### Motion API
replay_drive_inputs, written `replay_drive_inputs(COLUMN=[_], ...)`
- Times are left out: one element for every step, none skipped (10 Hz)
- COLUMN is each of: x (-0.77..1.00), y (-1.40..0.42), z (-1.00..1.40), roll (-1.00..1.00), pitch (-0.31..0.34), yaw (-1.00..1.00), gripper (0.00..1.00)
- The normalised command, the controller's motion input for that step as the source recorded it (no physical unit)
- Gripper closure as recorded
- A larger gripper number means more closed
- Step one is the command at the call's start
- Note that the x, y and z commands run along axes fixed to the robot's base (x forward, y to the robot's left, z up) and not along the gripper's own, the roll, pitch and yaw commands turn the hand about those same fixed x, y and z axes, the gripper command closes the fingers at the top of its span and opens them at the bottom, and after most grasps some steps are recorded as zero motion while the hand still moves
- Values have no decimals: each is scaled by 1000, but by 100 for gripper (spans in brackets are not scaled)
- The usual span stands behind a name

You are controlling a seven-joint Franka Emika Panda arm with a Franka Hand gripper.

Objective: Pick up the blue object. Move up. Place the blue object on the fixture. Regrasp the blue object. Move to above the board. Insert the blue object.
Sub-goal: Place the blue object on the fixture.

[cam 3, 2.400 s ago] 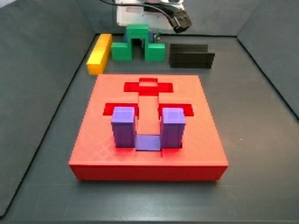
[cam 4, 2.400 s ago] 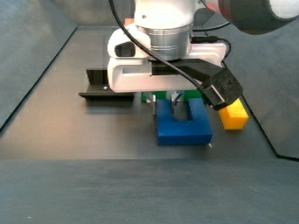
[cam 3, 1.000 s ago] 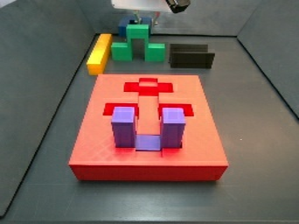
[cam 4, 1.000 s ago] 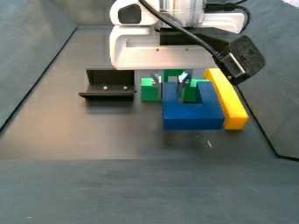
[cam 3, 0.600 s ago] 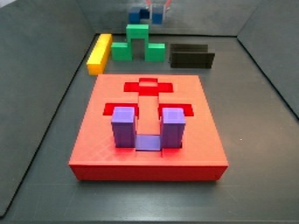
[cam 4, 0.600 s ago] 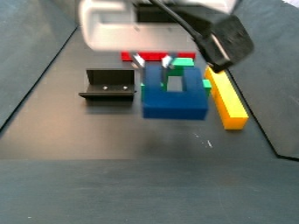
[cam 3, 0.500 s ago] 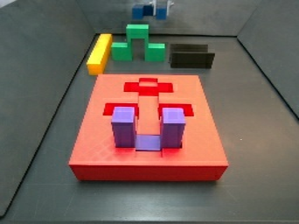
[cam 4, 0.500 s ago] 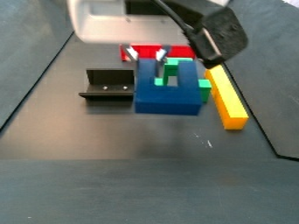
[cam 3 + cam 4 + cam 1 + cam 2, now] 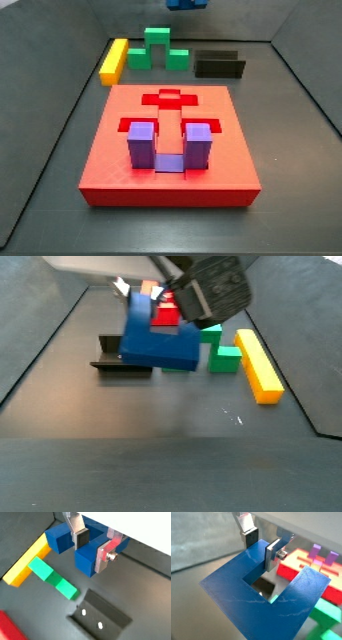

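Note:
My gripper (image 9: pixel 92 548) is shut on one prong of the dark blue U-shaped block (image 9: pixel 85 560) and holds it in the air, tilted. The grip shows in both wrist views (image 9: pixel 261 548), with the blue object (image 9: pixel 244 599) filling much of one. In a side view the blue object (image 9: pixel 160 344) hangs above the floor, partly over the black fixture (image 9: pixel 111 363). In a side view only a bit of it (image 9: pixel 187 4) shows at the top edge. The fixture (image 9: pixel 219 65) stands behind the red board (image 9: pixel 134 175). The fixture (image 9: pixel 100 612) also shows below the block.
A violet U-shaped block (image 9: pixel 142 143) sits in the board's front recess. A green stepped block (image 9: pixel 159 48) and a yellow bar (image 9: pixel 114 60) lie behind the board, near the fixture. They also show in a side view: green (image 9: pixel 217 356), yellow (image 9: pixel 262 368). Dark walls ring the floor.
The gripper has lifted the blue object off the floor beside the green block and yellow bar. It has carried it up and sideways toward the fixture.

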Motion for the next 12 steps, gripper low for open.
replay_drive_inputs(x=[509, 554, 609, 631, 629, 691, 671, 649, 640, 640, 589, 537], y=[0, 0, -31, -74, -194, -214, -129, -109, -143, -231, -309, -371], z=[109, 57, 0, 0, 0, 0, 0, -20, -46, -114, -131, -146], roll=[-769, -723, -663, -589, -314, -274, -380, -383, -371, -254, 0, 157], pitch=[-263, -229, -194, -154, -23, 0, -9, 0, 0, 0, 6, 189], yaw=[-100, -89, -80, -63, -29, -9, -9, 0, 0, 0, 9, 29], gripper=[100, 100, 100, 100, 100, 100, 100, 100, 100, 100, 100, 100])
